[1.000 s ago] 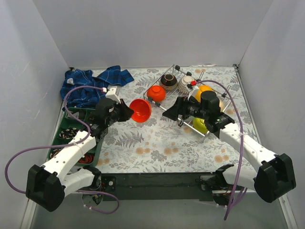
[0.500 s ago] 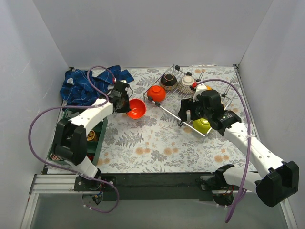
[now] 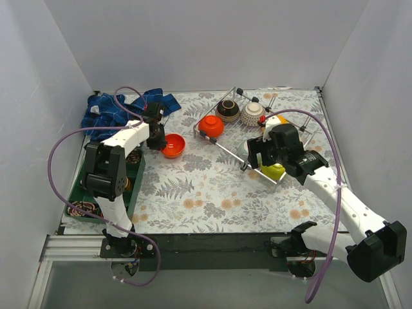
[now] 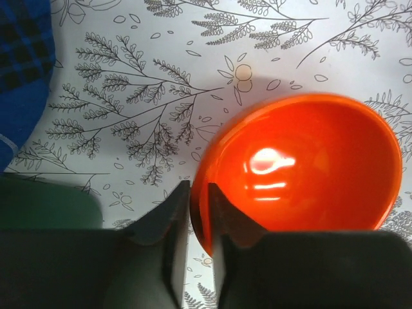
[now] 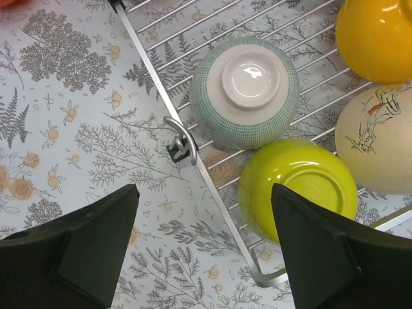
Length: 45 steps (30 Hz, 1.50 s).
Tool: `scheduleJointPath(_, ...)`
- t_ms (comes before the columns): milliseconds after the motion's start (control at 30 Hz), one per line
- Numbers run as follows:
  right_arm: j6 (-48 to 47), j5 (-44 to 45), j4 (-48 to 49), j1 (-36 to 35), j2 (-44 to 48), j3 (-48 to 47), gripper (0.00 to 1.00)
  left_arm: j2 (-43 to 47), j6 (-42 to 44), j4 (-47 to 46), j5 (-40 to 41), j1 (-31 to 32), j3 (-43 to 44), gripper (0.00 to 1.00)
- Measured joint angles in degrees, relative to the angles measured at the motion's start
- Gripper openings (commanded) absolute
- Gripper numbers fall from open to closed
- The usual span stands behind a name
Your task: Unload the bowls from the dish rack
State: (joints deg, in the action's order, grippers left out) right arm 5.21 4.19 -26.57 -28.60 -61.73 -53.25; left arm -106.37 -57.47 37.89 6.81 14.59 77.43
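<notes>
My left gripper (image 3: 156,136) is opening around the rim of a red-orange bowl (image 3: 172,147), standing upright on the floral mat. In the left wrist view, the gripper (image 4: 198,206) is loosening on the bowl (image 4: 302,161) wall. The dish rack (image 3: 222,147) holds a second red-orange bowl (image 3: 210,125), a dark brown bowl (image 3: 228,108), a patterned bowl (image 3: 253,111), a yellow-orange bowl (image 5: 376,35), a pale mint bowl (image 5: 244,93), a beige bowl (image 5: 380,148) and a lime green bowl (image 5: 299,183). My right gripper (image 5: 203,193) is open and empty above the rack's near rail (image 5: 212,187).
A blue checked cloth (image 3: 119,116) lies at the back left, close to the bowl at my left gripper. A green compartment tray (image 3: 84,187) runs along the left wall. White walls close in the left, back and right sides of the mat.
My left gripper has carried the red-orange bowl left and down toward the mat near the cloth. My right gripper has moved right, back over the rack's near edge.
</notes>
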Motion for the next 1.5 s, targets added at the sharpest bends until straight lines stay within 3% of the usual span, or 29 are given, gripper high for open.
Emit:
scheduleJointPath(67, -0.48, 0.33, -0.61, 0.00, -0.22, -0.33, 0.92, -0.04, 0.26, 0.15, -0.44, -0.24, 0.00, 0.34)
scheduleJointPath(167, -0.92, 0.46, -0.79, -0.02, -0.98, -1.20, 0.92, 0.07, 0.48, 0.15, -1.51, -0.20, 0.13, 0.56)
scheduleJointPath(200, -0.96, 0.50, -0.81, -0.02, -1.42, -1.70, 0.92, 0.26, 0.52, 0.28, -1.88, -0.20, 0.20, 0.70)
scheduleJointPath(233, -0.98, 0.55, -0.85, -0.02, -1.92, -2.23, 0.91, 0.61, 0.61, 0.44, -2.21, -0.15, 0.20, 0.76)
scheduleJointPath(333, -0.96, 0.59, -1.38, -0.02, -4.02, -4.39, 0.89, 3.32, 0.35, 1.22, -3.30, -0.07, 0.20, 0.91)
scheduleJointPath(400, -0.96, 0.72, -2.14, -0.02, -5.95, -6.10, 0.88, 6.80, 0.15, 1.33, -4.26, -0.07, 0.11, 0.95)
scheduleJointPath(600, 0.48, 1.62, -3.52, -0.02, -12.76, -10.88, 0.84, 24.33, -1.53, -0.33, -9.27, -0.04, -5.18, 0.98)
scheduleJointPath(933, 6.19, 2.78, -4.15, 0.02, -20.09, -12.98, 0.80, 51.06, -10.21, -3.61, -15.43, 0.55, -22.91, 0.98)
scheduleJointPath(1500, 12.66, -0.52, 0.85, 4.42, -28.68, -14.01, 0.80, 55.69, -12.66, -2.67, -16.22, 0.63, -26.34, 0.98)
